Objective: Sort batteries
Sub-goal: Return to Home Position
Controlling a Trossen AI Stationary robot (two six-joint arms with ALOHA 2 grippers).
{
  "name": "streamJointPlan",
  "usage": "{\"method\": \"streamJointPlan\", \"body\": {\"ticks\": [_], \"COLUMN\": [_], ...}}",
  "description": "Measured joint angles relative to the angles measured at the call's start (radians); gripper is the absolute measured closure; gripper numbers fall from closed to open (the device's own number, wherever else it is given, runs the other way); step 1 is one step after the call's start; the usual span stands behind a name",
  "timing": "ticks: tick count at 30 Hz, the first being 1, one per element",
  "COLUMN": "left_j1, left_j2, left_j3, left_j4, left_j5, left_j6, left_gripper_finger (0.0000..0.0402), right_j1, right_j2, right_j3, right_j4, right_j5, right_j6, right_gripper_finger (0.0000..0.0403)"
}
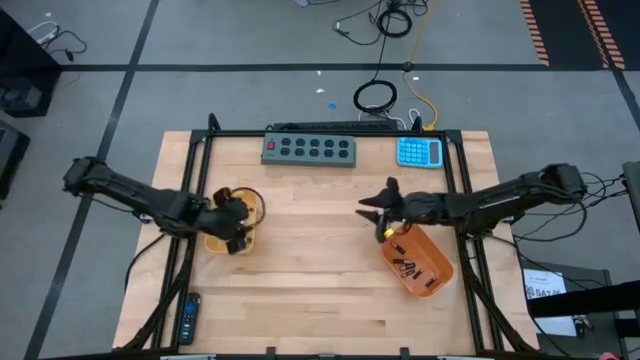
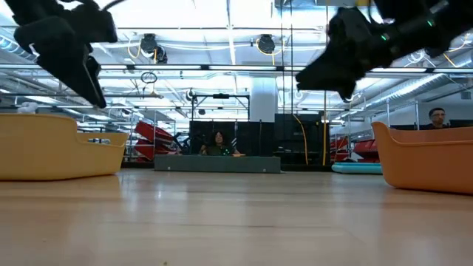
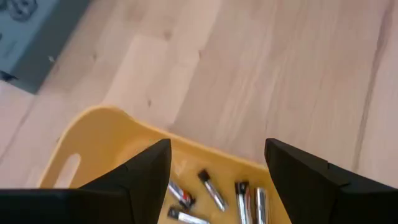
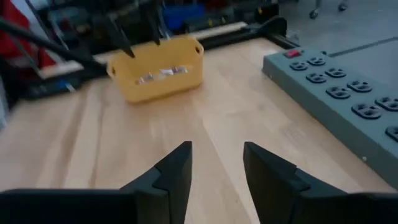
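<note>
"Several silver batteries [image 3: 214,193] lie in the yellow bin [image 3: 93,134], left on the desk [image 1: 320,260]. The left hand [image 3: 217,152] hangs above them, spread wide and empty."

"And the right side?"

"Dark batteries [image 1: 408,266] sit in the orange tray [image 1: 445,268]. The right hand [image 4: 217,149] hovers just past its far end, parted, gripping nothing."

"Anything left?"

"No loose battery shows on the desk, so sorting looks finished. The left hand hides part of the bin, and the tray's contents are too small to count."
</note>
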Motion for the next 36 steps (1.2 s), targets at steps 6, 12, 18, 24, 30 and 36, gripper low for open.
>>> {"method": "streamJointPlan", "body": {"ticks": [6,12,18,24,30,36], "left_j1": [-0.003,0.026,0.072,0.074,0.074,0.074], "left_j2": [-0.176,-0.278,-0.346,-0.466,-0.589,-0.695], "left_j3": [-0.116,-0.222,-0.309,-0.357,-0.414,-0.501], "left_j4": [0.200,0.477,0.543,0.566,0.600,0.621], "left_j5": [-0.091,-0.121,-0.131,-0.145,-0.208,-0.204], "left_j6": [0.044,0.165,0.197,0.205,0.229,0.219], "left_gripper_finger": [0.0135,0.0145,0.0181,0.0220,0.0254,0.0290], "right_j1": [-0.099,-0.199,-0.299,-0.373,-0.435,-0.441], "right_j2": [-0.133,-0.218,-0.319,-0.428,-0.509,-0.568], "right_j3": [-0.182,-0.244,-0.297,-0.381,-0.460,-0.458], "right_j4": [0.208,0.256,0.272,0.314,0.392,0.380], "right_j5": [-0.087,-0.173,-0.244,-0.248,-0.247,-0.247], "right_j6": [0.031,-0.012,-0.050,-0.052,-0.048,-0.086], "right_gripper_finger": [0.0304,0.0351,0.0387,0.0401,0.0400,0.0402]}}
